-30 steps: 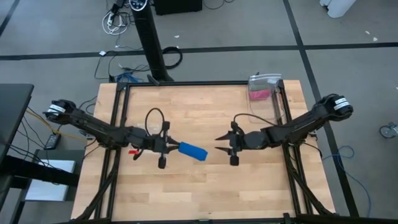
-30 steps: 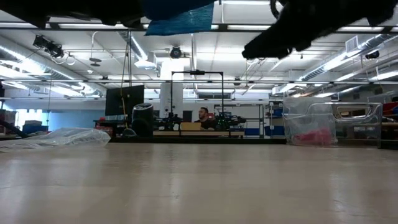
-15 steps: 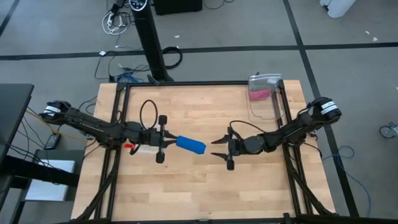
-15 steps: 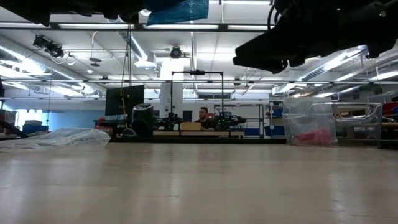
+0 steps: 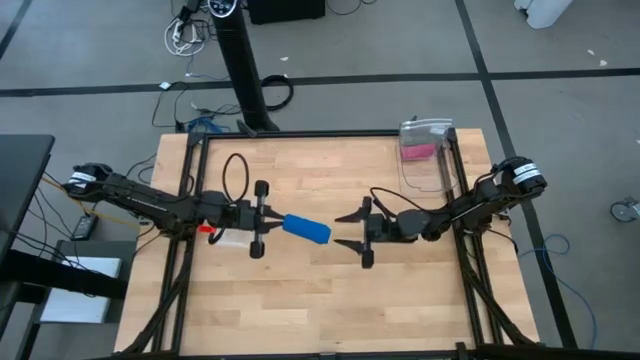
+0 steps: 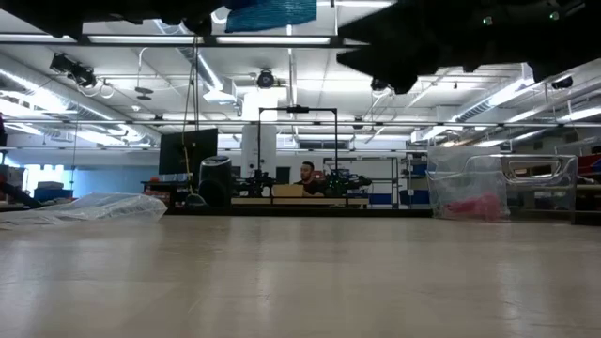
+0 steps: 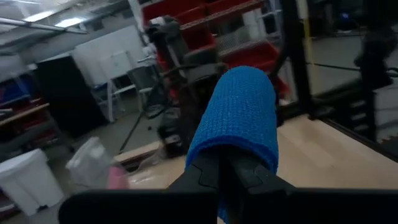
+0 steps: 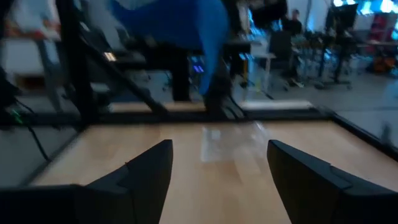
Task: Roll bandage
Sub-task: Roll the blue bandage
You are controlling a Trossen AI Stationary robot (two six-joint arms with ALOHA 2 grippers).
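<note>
Bandage: blue bandage [image 6: 270, 13] at the top edge, above the tabletop [image 6: 300, 277].
Arms: dark shapes overhead.
Far right: clear bin [image 6: 498, 186], pink contents.
Background: seated person [image 6: 305, 175].

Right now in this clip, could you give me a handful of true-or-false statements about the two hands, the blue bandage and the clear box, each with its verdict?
1. The left hand is shut on the blue rolled fabric bandage. True.
2. The right hand grips the bandage's other end. False: its fingers are spread open and stand just clear of the roll.
3. The bandage lies flat on the light wooden table. False: it is held up in the air; the low view shows it high above the tabletop.
4. A clear plastic box with something pink inside stands at the table's far right corner. True.
5. Both hands meet near the table's middle. True.
</note>
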